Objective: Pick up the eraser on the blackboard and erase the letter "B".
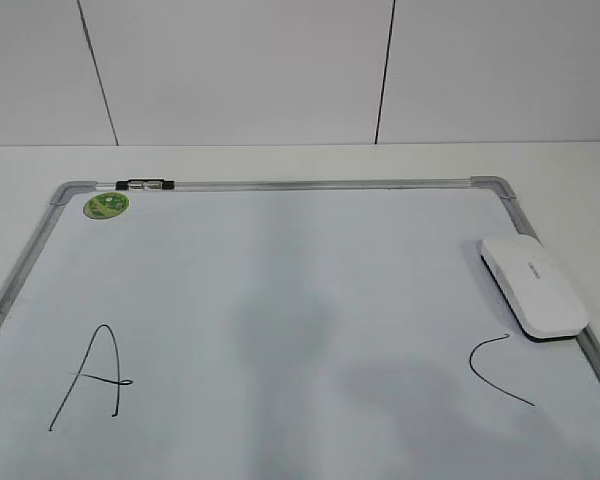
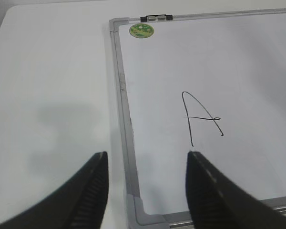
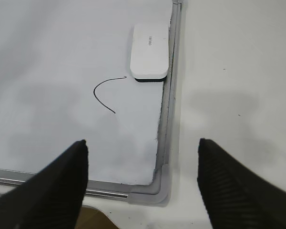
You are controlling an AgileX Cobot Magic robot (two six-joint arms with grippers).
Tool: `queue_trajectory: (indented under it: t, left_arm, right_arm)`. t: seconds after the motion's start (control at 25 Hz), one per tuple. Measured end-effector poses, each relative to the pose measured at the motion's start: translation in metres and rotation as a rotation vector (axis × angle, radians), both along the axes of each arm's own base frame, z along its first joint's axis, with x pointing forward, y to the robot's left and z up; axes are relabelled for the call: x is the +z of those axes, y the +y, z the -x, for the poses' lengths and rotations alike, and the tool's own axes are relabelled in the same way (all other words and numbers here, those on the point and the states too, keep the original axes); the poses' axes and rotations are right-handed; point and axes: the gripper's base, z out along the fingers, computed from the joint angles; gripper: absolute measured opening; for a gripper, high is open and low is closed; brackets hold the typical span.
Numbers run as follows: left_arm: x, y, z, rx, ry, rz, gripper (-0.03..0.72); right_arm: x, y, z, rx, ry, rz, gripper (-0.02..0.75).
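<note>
Both pairs of black ribbed fingers are seen spread apart and empty, the left gripper (image 2: pixel 145 191) above the near-left corner of the grey-framed white dry-erase blackboard (image 1: pixel 280 300), the right gripper (image 3: pixel 143 183) above its near-right corner. No letter "B" is visible between the black "A" (image 1: pixel 92 378) and the black "C" (image 1: pixel 498 368). Farther right, the white glossy rounded eraser (image 1: pixel 533 286) lies against the frame; a grasp there could be fouled by the rail, or the "C" smudged.
</note>
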Motion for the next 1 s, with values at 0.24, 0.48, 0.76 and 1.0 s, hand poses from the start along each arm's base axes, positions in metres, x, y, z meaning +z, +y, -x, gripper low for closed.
queue_trajectory:
  t: [0.24, 0.48, 0.76, 1.0]
  left_arm:
    - [-0.0010, 0.0000, -0.0006, 0.001, 0.003, 0.003, 0.400]
    - [-0.0008, 0.0000, -0.0007, 0.003, 0.000, 0.003, 0.400]
    - [-0.0006, 0.0002, -0.0008, 0.005, -0.002, 0.002, 0.400]
    - [-0.0006, 0.0002, -0.0008, 0.005, -0.002, 0.004, 0.400]
  right_arm:
    - [0.0002, -0.0043, -0.0007, -0.030, -0.008, 0.043, 0.552]
    - [0.0003, -0.0059, -0.0007, -0.040, -0.014, 0.058, 0.552]
    - [0.0005, -0.0059, -0.0003, -0.040, -0.020, 0.057, 0.551]
    - [0.0005, -0.0059, -0.0003, -0.040, -0.020, 0.057, 0.551]
